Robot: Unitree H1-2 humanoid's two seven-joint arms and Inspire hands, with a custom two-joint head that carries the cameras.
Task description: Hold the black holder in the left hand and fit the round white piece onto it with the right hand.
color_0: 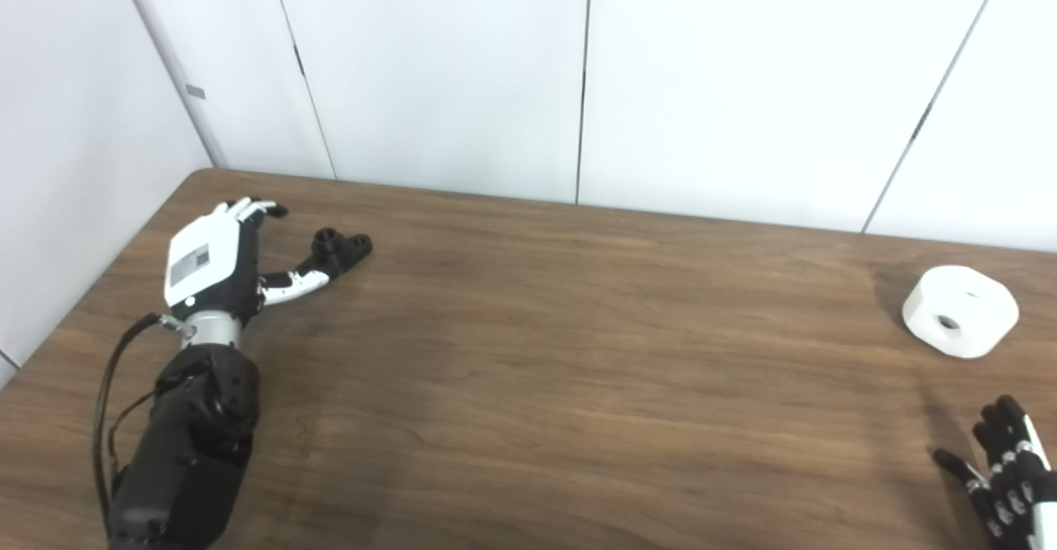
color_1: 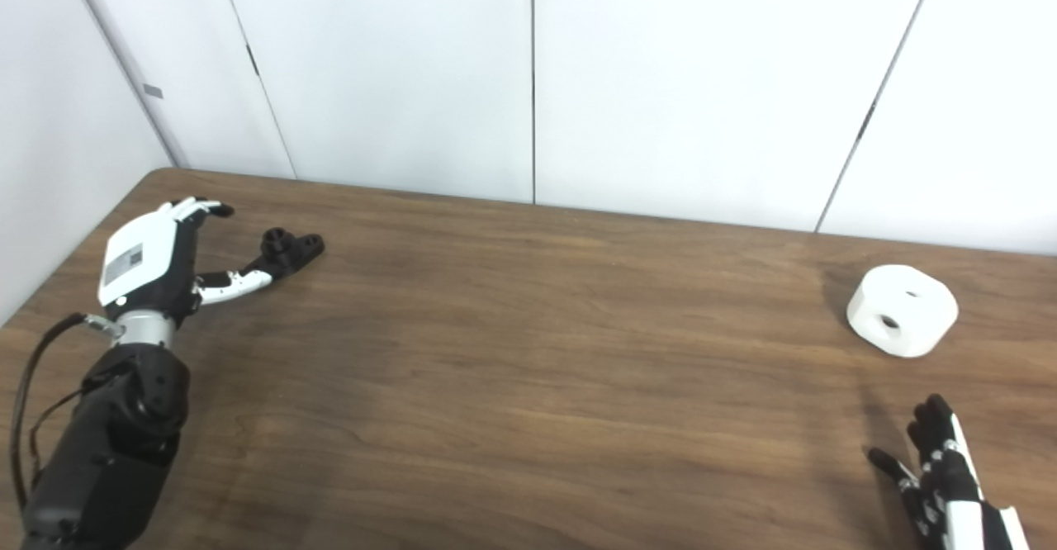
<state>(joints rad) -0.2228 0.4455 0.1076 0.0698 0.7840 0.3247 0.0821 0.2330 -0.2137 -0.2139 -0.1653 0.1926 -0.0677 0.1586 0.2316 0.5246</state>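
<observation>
At the far left of the wooden table (color_0: 528,385), the left hand (color_0: 210,261) lies low near the back corner, fingers spread and holding nothing, its thumb stretched toward the black holder (color_0: 341,249), whose near end looks to be touching the thumb tip or just short of it; the holder rests flat on the wood, ungrasped. Well apart, at the far right, the round white piece (color_0: 960,310) sits on the table with a hole in its side and a smaller one on top. Below it, near the bottom edge, the right hand (color_1: 941,471) is raised with fingers apart, empty and clear of the piece. By my reading this is the reach, step 1 of 2: the left hand next needs to close around the holder, and the right must travel up to the piece. The right eye view shows more of the right hand and wrist; the left eye view crops it at the corner.
</observation>
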